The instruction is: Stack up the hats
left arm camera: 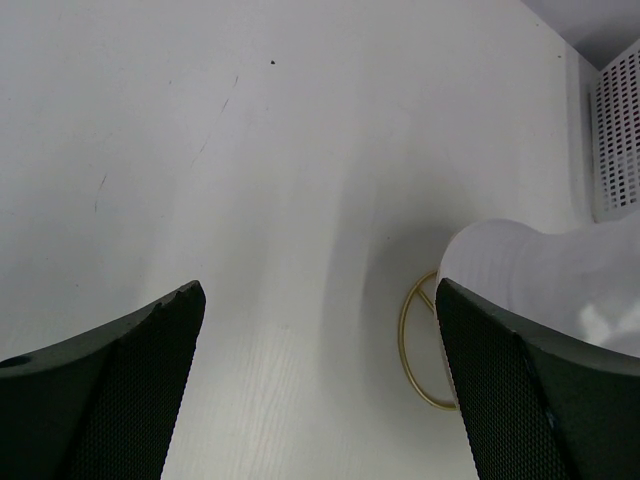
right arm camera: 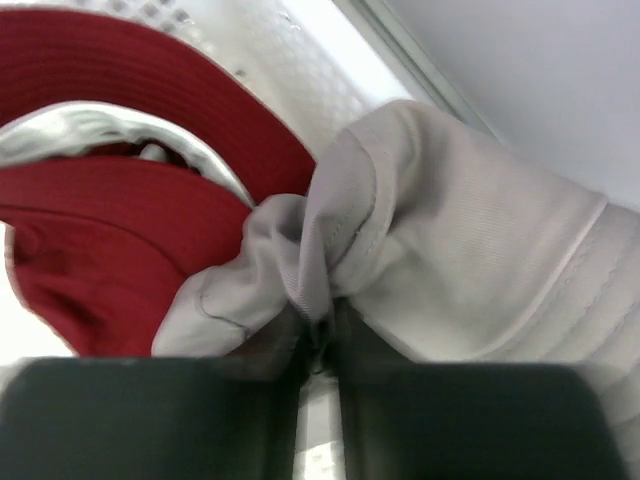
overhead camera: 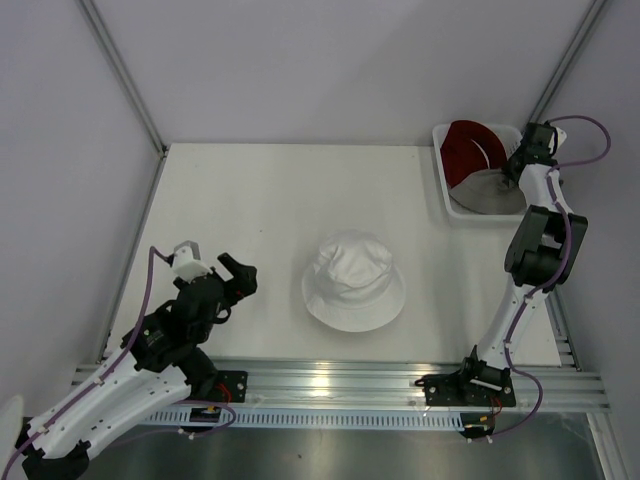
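Observation:
A white hat (overhead camera: 352, 280) sits at the table's middle; in the left wrist view it (left arm camera: 560, 270) rests over a gold ring base (left arm camera: 412, 345). A dark red hat (overhead camera: 462, 143) and a grey hat (overhead camera: 488, 190) lie in the white basket (overhead camera: 441, 175) at the far right. My right gripper (overhead camera: 515, 165) is inside the basket, shut (right arm camera: 322, 340) on a bunched fold of the grey hat (right arm camera: 450, 250), with the dark red hat (right arm camera: 100, 250) beside it. My left gripper (overhead camera: 235, 275) is open and empty (left arm camera: 320, 290), left of the white hat.
The slatted basket wall (left arm camera: 620, 130) shows far right in the left wrist view and behind the hats (right arm camera: 300, 60) in the right wrist view. A metal rail (overhead camera: 330, 385) runs along the near table edge. Grey walls enclose the table.

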Robot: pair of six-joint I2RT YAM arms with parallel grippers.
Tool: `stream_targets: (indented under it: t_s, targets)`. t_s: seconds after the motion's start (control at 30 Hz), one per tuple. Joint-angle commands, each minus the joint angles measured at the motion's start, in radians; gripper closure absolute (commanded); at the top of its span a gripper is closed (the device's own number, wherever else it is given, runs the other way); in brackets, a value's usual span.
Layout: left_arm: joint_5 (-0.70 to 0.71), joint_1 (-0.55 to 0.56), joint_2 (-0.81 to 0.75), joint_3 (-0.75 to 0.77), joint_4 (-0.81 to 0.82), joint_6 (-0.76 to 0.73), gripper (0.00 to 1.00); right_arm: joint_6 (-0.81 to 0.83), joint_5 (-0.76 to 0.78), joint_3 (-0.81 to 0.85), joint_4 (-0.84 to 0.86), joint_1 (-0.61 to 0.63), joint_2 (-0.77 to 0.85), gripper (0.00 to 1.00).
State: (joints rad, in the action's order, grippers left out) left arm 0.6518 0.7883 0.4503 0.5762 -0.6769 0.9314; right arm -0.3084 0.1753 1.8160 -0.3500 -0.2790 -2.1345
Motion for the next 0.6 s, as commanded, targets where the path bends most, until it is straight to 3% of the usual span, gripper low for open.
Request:
stream_targets:
  t_s: [0.0, 0.17, 0.33, 0.57]
  targets:
    - [0.026, -0.009, -0.005, 0.028, -0.004, 0.027, 0.0, -0.011, -0.06, 0.026, 0.071, -0.003, 0.034, 1.0]
    - [0.009, -0.009, 0.008, 0.022, 0.033, 0.015, 0.01, -0.031, -0.152, -0.02, 0.085, 0.001, 0.192, 1.0]
    - [-0.018, -0.011, 0.062, 0.037, 0.082, -0.035, 0.0, -0.089, -0.526, -0.125, 0.189, 0.024, 0.404, 1.0]
    - [-0.026, -0.017, 0.129, 0.116, 0.108, -0.091, 0.0, -0.143, -0.724, -0.159, 0.184, 0.182, 0.688, 1.0]
